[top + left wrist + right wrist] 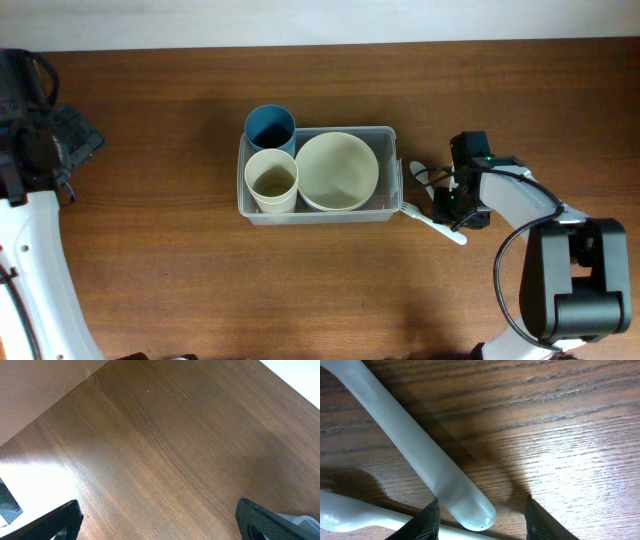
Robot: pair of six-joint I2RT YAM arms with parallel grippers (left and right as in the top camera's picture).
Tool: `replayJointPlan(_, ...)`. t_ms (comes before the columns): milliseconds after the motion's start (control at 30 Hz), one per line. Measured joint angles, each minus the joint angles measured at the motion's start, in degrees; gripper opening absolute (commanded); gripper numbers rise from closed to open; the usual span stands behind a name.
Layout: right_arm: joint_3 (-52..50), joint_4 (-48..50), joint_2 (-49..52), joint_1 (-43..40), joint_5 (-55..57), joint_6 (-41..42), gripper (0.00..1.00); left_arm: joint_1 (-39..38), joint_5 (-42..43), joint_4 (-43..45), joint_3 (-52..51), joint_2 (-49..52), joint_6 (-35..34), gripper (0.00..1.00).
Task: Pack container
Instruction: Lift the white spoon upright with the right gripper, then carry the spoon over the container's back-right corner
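Right of container, right fingers gape astride a white handle, perhaps a spoon's, ungripped, set for pickup; left fingers open, empty.

Even, soft light covers the wooden surface overhead. In the left wrist view, glare whitens the wood near its edge; the right wrist close-up shows dark shadows and perhaps soft focus.

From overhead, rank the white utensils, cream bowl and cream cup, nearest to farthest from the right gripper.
1. White utensils, on the table beside the right gripper.
2. Cream bowl, right side of the container.
3. Cream cup, container's left end.
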Motion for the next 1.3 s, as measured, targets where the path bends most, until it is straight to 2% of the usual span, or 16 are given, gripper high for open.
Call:
replayJointPlan(433, -0.7, 6.8, -0.2, -0.1, -0.7, -12.5, 0.48, 0.0, 0.0, 0.0, 0.0, 0.0, 0.0, 1.00)
replayJointPlan(667, -0.7, 8.0, 0.0, -0.2, -1.0, -14.8, 0.21, 0.0, 0.0, 0.0, 0.0, 0.0, 0.0, 1.00)
replayJointPlan(1033, -0.6, 7.6, 0.0, -0.4, -0.9, -15.3, 0.18, 0.0, 0.0, 0.0, 0.0, 0.0, 0.0, 1.00)
replayJointPlan(1300, -0.3, 6.6, 0.0, -0.4, -1.2, -12.1, 0.08, 0.0, 0.0, 0.0, 0.0, 0.0, 0.0, 1.00)
